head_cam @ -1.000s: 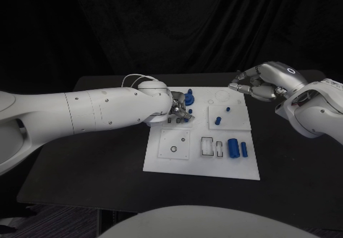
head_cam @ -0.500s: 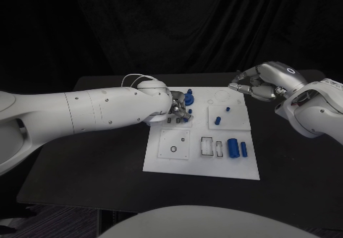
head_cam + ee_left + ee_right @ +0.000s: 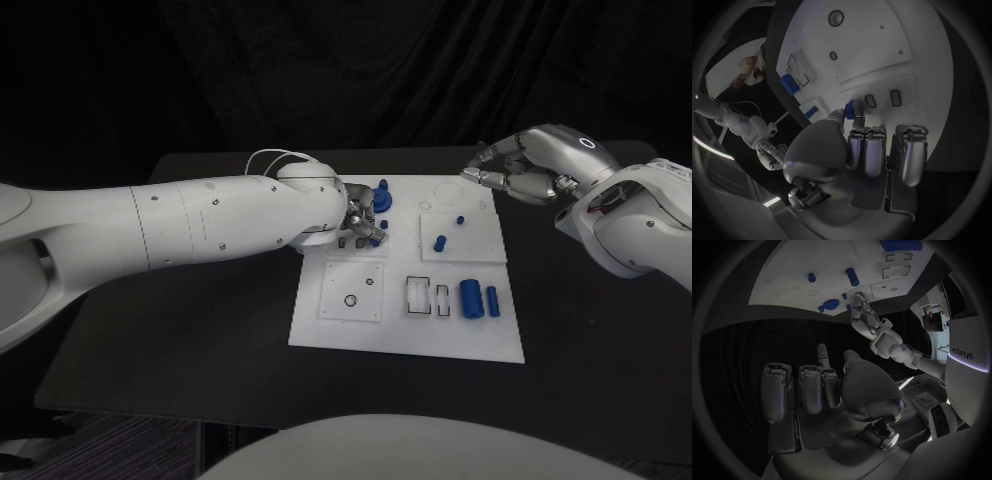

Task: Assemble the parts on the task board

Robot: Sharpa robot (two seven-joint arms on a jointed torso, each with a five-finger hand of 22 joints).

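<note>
Black cloth hangs behind the black table, and on it lies the white rectangular task board in front of me. My left hand is down on the board's far left part, fingers curled together, and the left wrist view shows a small blue cylindrical part pinched at my fingertips, just beside two little dark rectangular slots in the white plate. Right beside that hand, on its far side, stands a blue round knob-like part. My right hand hovers off the board's far right corner, fingers curled in with nothing in them. Between my two hands, on a raised white square, lie a small blue peg and a tiny blue stub. Nearer to me than both hands, a thick blue cylinder and a thinner blue cylinder lie side by side next to two rectangular recesses.
</note>
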